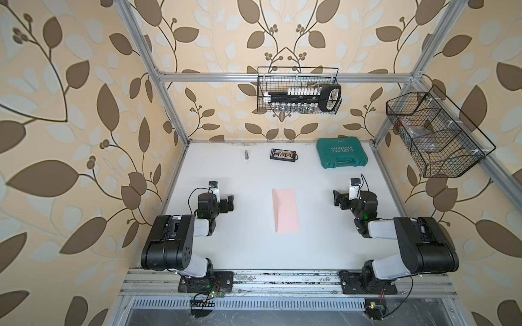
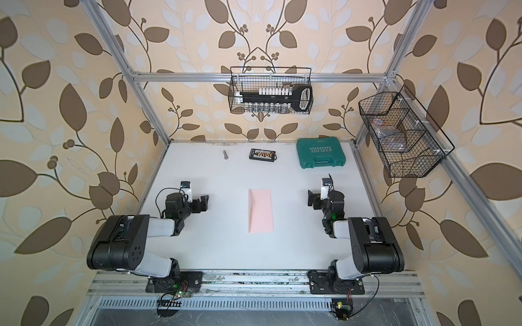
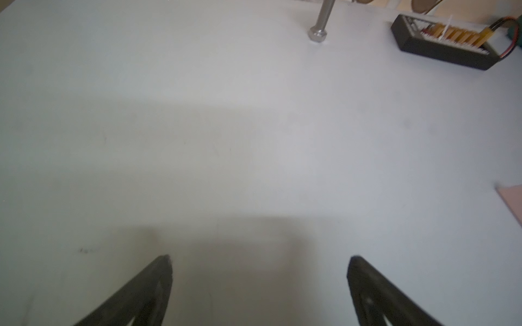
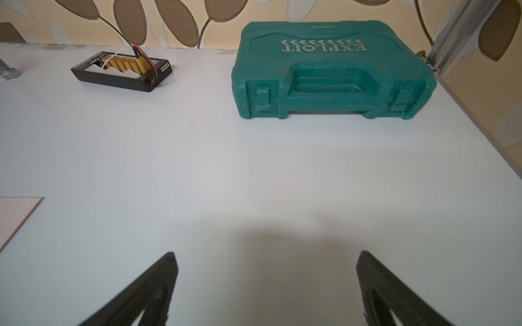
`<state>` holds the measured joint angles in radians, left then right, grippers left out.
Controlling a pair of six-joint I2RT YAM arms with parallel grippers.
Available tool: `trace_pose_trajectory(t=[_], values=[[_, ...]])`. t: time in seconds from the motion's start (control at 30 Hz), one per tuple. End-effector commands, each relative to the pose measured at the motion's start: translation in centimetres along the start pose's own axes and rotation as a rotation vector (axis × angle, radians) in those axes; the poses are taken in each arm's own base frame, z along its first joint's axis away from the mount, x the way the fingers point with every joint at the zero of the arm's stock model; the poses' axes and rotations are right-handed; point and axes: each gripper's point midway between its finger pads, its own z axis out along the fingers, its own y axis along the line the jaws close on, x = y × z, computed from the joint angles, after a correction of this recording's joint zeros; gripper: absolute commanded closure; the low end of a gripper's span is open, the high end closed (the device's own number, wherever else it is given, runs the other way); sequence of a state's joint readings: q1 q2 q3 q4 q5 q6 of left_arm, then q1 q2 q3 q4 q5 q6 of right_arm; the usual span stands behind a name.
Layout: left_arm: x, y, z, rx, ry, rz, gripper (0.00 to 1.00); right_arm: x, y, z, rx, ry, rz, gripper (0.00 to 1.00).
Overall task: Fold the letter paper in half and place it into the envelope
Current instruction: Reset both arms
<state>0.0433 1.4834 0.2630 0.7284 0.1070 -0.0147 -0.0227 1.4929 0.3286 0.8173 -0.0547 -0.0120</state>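
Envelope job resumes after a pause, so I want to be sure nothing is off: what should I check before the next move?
1. Left end effector open, empty: ok.
2. Right end effector open, empty: ok.
3. Envelope flat, clear of both end effectors: ok.
4. Letter paper in view: not ok, no view shows it.
5. Letter paper inside the envelope: cannot tell.
6. Green case well apart from the envelope: ok.
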Motion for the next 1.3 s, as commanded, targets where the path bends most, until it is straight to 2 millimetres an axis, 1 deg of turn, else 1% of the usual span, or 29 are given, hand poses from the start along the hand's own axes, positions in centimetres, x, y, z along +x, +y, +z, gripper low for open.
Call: trace_pose_trajectory(t=[0.0, 0.03, 0.07, 0.1, 0.7, 1.17, 1.27], values=[[-6.3, 1.1, 0.2, -0.089, -0.191, -0.023, 0.01, -1.5, 0.8, 0.8, -0.045, -0.02, -0.007, 0.02], [-5.9, 1.0, 0.8, -0.088, -0.127, -0.02, 0.01, -1.4, 0.8, 0.8, -0.046, -0.017, -0.007, 0.02], [-5.9, 0.6, 1.1, -0.072, -0.133, 0.007, 0.01, -1.6, 0.8, 0.8, -0.046, -0.024, -0.008, 0.02], [-5.8, 0.3, 1.0, -0.06, -0.123, 0.006, 0.01, -1.5, 0.8, 0.8, -0.047, -0.021, -0.007, 0.02], [-5.9, -0.1, 1.1, -0.07, -0.121, 0.033, 0.01, -1.5, 0.7, 0.8, -0.044, -0.022, -0.005, 0.02], [-5.9, -0.1, 1.1, -0.072, -0.121, 0.034, 0.01, -1.5, 0.7, 0.7, -0.045, -0.022, -0.007, 0.02], [-5.7, -0.1, 1.5, -0.069, -0.1, 0.031, 0.01, -1.5, 0.7, 0.7, -0.044, -0.02, -0.006, 0.02]])
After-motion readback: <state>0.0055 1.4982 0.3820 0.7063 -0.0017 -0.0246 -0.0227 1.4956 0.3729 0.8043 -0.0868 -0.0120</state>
